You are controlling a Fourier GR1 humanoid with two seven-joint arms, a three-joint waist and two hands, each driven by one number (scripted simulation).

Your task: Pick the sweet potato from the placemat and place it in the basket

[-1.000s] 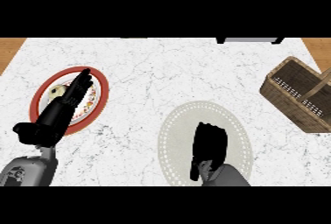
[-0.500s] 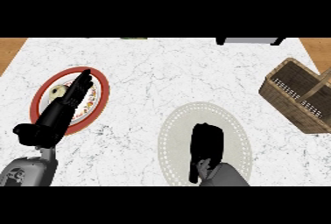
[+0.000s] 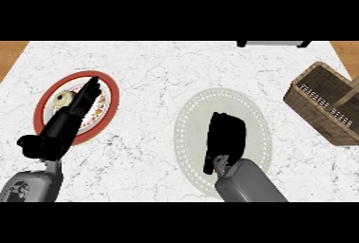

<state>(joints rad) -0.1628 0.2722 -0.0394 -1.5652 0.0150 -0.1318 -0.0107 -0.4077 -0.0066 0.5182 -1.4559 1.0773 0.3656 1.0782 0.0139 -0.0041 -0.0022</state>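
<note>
Early stage | right hand (image 3: pixel 224 135) over placemat (image 3: pixel 193 116), 6 o'clock — sweet potato hidden beneath; you cannot tell the hold | left hand (image 3: pixel 63 126), 9 o'clock, fingers straight | lift, carry to basket (image 3: pixel 308 88), 3 o'clock — not yet done.

Red-rimmed plate (image 3: pixel 111 88) bears, perhaps, a doughnut (image 3: pixel 64 98).

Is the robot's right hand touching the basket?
No, the right hand lies over the placemat, with bare counter between it and the basket at the right.
</note>
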